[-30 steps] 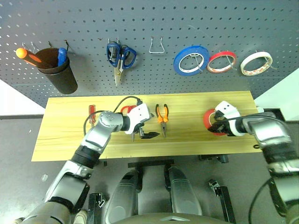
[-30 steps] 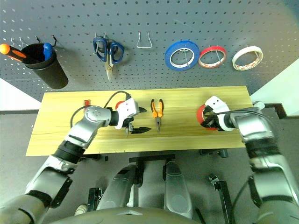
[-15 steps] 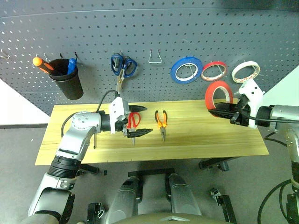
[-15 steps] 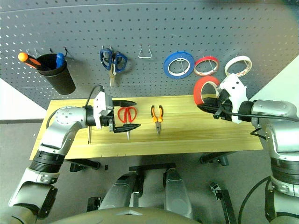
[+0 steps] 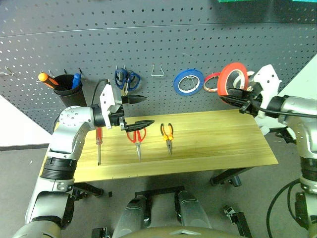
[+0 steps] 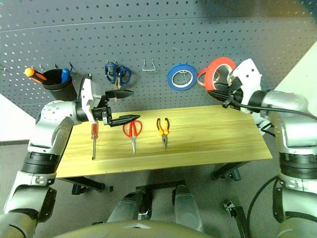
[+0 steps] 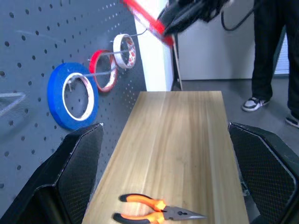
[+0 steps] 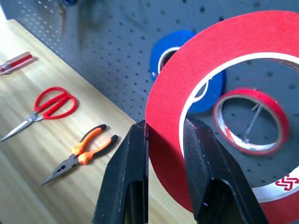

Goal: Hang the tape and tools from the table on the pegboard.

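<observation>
right fingers (image 8: 201, 172) pinching tape (image 8: 219, 60) rim

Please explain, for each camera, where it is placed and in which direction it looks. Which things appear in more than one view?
Left and right eye views: on the head, looking forward and down at the table and pegboard; both arms show, left gripper open, right gripper shut on the red tape.
Left wrist view: along the table, between its two open fingers.
Right wrist view: towards the pegboard, its fingers clamping the red tape.
Shared: pliers, blue roll, red tape.
</observation>
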`<move>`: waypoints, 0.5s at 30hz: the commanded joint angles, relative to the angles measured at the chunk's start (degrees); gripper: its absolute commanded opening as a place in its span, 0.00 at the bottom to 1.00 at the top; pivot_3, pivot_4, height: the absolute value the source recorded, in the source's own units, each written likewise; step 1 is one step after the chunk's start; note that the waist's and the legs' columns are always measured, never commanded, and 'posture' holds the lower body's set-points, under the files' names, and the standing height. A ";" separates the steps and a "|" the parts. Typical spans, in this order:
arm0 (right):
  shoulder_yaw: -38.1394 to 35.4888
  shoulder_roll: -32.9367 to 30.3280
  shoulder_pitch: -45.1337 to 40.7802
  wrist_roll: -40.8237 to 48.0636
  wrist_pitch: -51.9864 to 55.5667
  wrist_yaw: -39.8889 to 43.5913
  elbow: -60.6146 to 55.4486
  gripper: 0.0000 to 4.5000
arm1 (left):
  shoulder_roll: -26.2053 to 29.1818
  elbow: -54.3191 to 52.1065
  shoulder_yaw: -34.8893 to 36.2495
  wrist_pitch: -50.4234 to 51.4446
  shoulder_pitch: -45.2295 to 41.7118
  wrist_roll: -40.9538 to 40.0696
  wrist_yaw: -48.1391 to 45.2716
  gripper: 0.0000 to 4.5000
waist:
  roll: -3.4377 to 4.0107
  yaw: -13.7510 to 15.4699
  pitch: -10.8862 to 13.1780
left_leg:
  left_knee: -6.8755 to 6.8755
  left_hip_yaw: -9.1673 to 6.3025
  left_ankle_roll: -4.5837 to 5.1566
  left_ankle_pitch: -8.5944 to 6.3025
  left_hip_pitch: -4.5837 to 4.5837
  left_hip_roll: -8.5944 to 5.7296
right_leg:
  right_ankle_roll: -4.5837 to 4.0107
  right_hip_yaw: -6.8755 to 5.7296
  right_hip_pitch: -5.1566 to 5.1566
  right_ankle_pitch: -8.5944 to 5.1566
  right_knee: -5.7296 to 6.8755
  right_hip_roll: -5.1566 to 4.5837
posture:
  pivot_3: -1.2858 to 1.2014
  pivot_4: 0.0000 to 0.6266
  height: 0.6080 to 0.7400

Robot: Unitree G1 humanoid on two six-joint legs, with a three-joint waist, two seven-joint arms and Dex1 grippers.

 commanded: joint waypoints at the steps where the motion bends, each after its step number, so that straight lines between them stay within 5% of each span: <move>1: 2.07 1.74 -3.02 -3.26 -5.84 -2.46 5.62 0.15 | 0.06 -1.32 1.08 0.08 -1.33 -0.91 1.02 0.99 | 0.11 0.01 -0.08 | 0.00 0.00 0.00 0.00 0.00 0.00 | 0.00 0.00 0.00 0.00 0.00 0.00 | 0.43 0.12 0.93; 15: 9.19 13.44 -19.09 -13.01 -25.11 -9.05 39.95 0.15 | -0.78 -1.59 0.32 -0.14 0.27 -0.10 3.48 0.99 | 0.26 -1.08 -0.23 | 0.07 -0.01 -0.01 0.03 0.15 0.06 | -0.01 0.24 -0.06 0.02 0.26 0.36 | 0.44 0.13 0.93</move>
